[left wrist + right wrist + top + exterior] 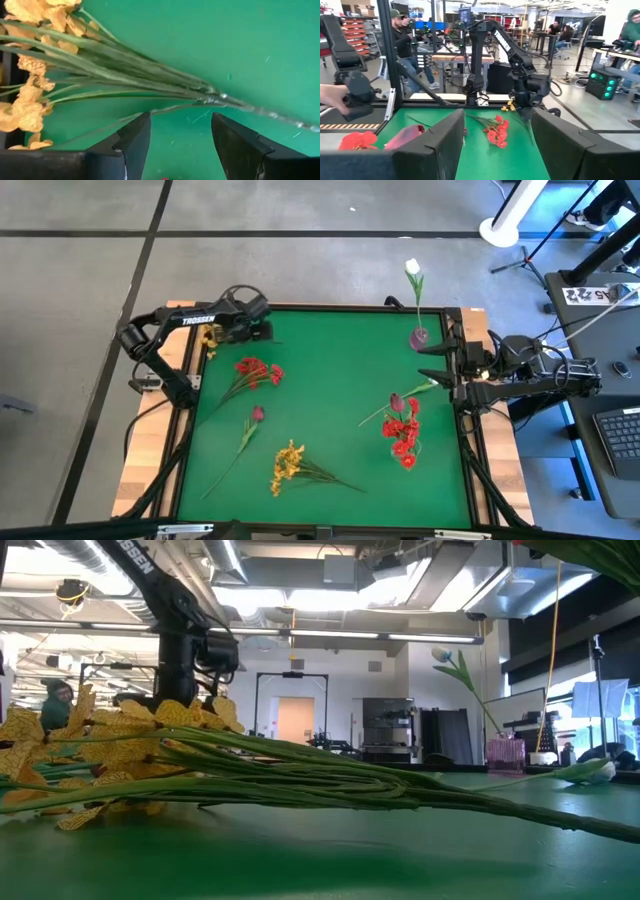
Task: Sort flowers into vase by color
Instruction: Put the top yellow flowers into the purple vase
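Flowers lying scattered over green table mat [330, 370]. Left gripper [262, 332] reaching over far left corner of mat, fingers [134, 137] spread apart and holding nothing, hovering over stems of yellow spray [30, 60] at that corner; spray is lying flat. Second yellow spray [287, 463] lying near front edge of mat, stems trailing toward right, filling low view close to lens [120, 740]. Red cluster [256, 371] lying left of centre, stems pointing toward front left. Small dark pink bud [257, 414] lying just below it, thin stem running toward front left. Another red cluster [402, 430] standing or lying at right side of mat, with a dark pink bud [396, 401] just beside it and green stems crossing there. White tulip [412, 270] standing upright in small pink vase [419, 337] at far right corner of mat. Right gripper [440, 375] waiting at right edge of mat near that vase, fingers [440, 145] parted and gripping nothing. People standing in room beyond table in right wrist view.
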`<state>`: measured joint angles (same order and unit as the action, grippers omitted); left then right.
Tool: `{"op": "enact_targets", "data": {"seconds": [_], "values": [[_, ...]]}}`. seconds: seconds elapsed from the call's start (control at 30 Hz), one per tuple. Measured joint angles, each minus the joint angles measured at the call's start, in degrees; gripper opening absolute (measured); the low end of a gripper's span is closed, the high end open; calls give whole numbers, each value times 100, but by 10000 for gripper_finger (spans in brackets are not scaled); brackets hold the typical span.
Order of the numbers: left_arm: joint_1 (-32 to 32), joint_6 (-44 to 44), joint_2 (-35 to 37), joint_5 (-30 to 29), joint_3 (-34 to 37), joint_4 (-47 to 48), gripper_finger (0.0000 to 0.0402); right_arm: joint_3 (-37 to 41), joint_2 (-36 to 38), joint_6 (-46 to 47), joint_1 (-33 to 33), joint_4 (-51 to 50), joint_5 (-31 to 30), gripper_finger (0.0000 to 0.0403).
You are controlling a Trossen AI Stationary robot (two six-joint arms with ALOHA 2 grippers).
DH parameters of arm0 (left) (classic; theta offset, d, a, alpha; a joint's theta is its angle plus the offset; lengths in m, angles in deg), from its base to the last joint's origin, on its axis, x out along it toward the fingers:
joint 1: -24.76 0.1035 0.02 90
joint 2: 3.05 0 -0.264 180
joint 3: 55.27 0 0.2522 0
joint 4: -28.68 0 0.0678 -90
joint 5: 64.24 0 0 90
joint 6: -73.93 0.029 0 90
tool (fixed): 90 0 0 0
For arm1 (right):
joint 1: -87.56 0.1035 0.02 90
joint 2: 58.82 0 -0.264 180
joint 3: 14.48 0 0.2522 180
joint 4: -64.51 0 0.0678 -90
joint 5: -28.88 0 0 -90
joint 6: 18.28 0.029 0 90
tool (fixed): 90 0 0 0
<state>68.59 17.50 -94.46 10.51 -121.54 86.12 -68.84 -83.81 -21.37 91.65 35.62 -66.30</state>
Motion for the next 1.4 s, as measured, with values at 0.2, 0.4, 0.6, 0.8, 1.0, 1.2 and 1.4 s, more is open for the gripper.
{"op": "enact_targets", "data": {"seconds": [0.2,0.4,0.6,0.8,1.0,1.2,1.4], "values": [[-2,638,-2,294,0,-568,202,0,0,1,0,-47,30,227],[-130,2907,-2,523,-7,-621,201,-2,0,1,0,-101,30,227],[158,4113,-2,-121,-6,-195,201,-1,-1,89,0,-105,30,227],[554,4923,-2,-173,-4,-12,201,-2,0,128,1,-105,30,227],[759,5268,-140,-173,-4,369,201,-2,-2,130,0,-102,-24,227],[773,5452,-638,-215,-22,272,201,-2,-2,164,0,-90,-33,227],[604,5554,-831,-394,-47,283,146,-2,0,283,0,-90,-35,227]]}}
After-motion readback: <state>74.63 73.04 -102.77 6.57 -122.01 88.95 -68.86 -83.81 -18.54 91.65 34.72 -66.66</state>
